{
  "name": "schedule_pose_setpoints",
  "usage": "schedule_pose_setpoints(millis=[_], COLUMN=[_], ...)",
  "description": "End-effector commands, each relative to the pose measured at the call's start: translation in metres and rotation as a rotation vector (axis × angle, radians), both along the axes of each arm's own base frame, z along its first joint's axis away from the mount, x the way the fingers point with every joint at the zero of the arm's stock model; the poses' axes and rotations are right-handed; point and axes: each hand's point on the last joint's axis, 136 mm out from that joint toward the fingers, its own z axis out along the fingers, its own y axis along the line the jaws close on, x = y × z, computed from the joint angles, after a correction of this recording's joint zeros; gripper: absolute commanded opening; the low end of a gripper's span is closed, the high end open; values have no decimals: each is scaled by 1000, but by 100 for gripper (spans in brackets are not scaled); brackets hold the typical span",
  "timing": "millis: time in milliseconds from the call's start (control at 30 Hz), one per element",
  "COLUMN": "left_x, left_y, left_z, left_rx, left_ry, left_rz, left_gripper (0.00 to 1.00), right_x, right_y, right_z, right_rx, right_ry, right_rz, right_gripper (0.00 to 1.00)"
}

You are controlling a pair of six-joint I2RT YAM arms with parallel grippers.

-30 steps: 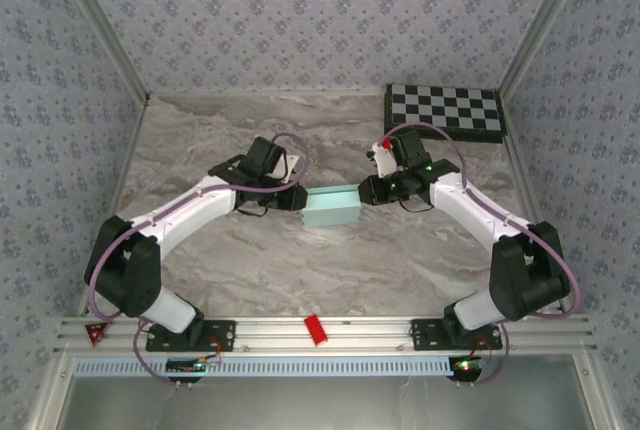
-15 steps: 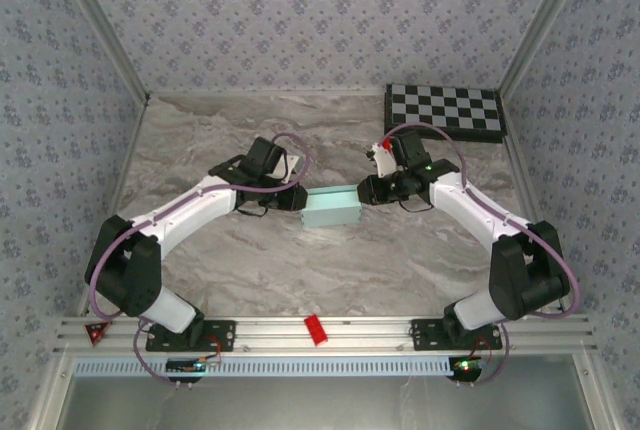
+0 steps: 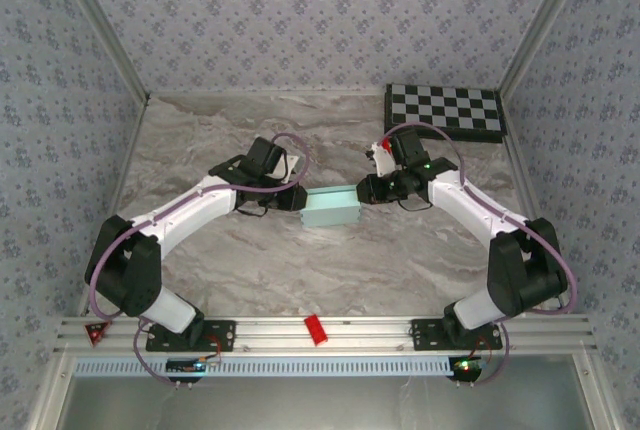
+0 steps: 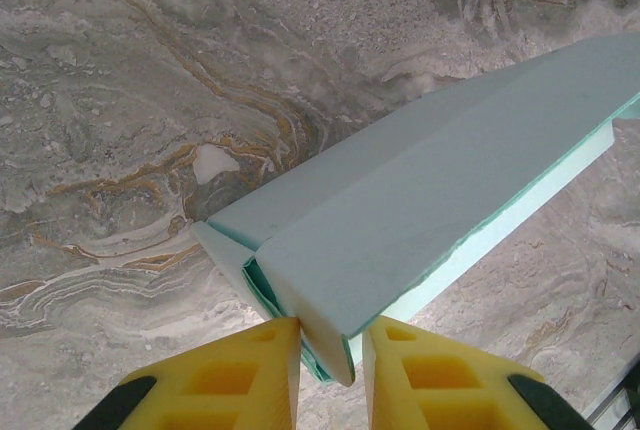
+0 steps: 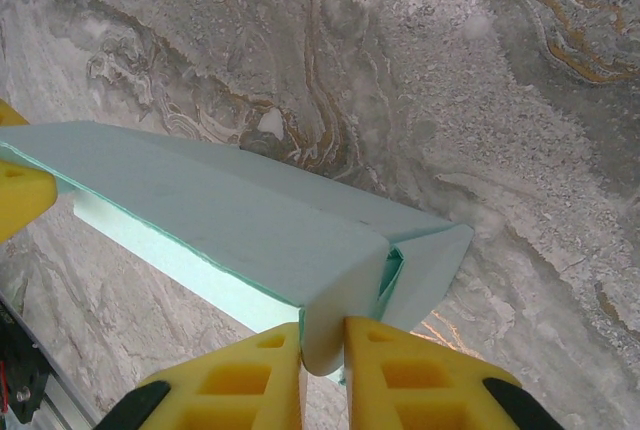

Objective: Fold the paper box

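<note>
Pale-blue paper box [image 3: 330, 208], both ends pinched

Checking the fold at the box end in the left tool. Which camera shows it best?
Left wrist: the end of the paper box is close up, its layered card edges plain, pinched in the left tool. Top external shows the box small between the arms; right wrist shows the opposite end.
</note>
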Motion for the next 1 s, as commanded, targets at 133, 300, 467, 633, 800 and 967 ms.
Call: schedule_pose_setpoints(millis=[133,300,467,633,800,967], left_x=[-2,-3,-5,-6,-8,-11], left_y=[-6,-4,-3,-1,-1,0], left_z=[-4,-6,-9,-12,-14,-16], left_rx=[-1,12,26,40,52,68], left_ry=[17,18,23,28,31,33], left_rz=[-16,-14,-17,-20,-26,-32], left_gripper=[20,20,19,17,17,17], right_x=[-10,-13,-14,-17,-20,-24], right_y=[7,4,1,1,0,-1], right_z=[-7,-14,-21,-24,-26,-29], right_rx=[-3,-32,-60,-75,-87,-99], right_ry=[57,68,78,84,89,96], right_rz=[33,27,31,36,40,46], right_gripper=[14,13,12,11,11,11])
